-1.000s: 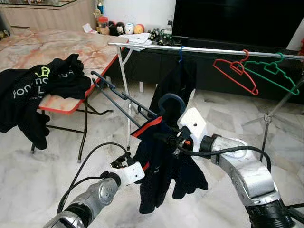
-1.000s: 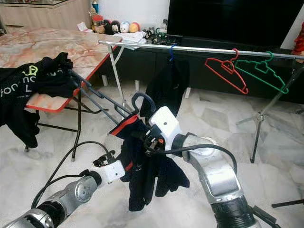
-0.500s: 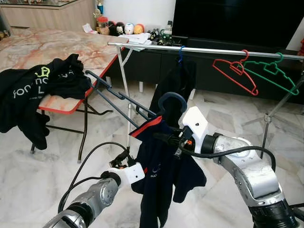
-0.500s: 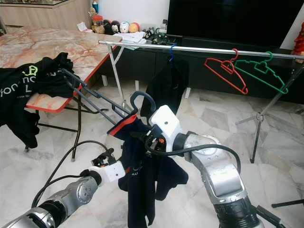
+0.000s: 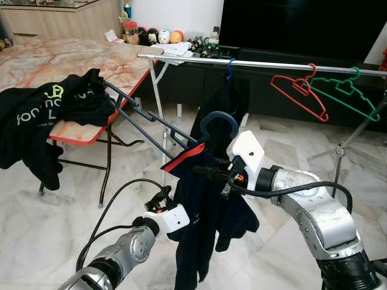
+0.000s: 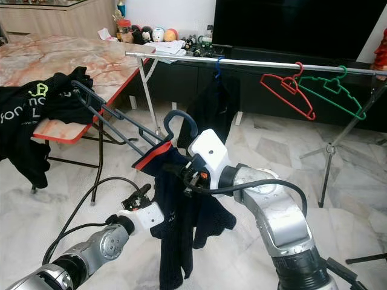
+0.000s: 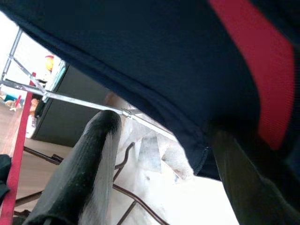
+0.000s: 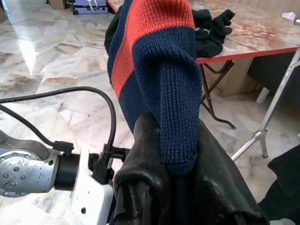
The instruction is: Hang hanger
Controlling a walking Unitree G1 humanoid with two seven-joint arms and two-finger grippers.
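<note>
Spanning the room, one long silver clothes rail (image 5: 272,64) carries three hangers: a blue-hooked one bearing a dark garment (image 5: 225,106), an empty red plastic hanger (image 5: 300,90) and an empty green plastic hanger (image 5: 346,90). Below it the right gripper (image 5: 208,172) is clamped on the navy red-collared knit sweater (image 5: 202,223) on its blue-hooked hanger (image 5: 217,125), while the left gripper (image 5: 164,194), fingers apart, touches the cloth; the sweater could slide off if the hanger tilts in lifting
</note>
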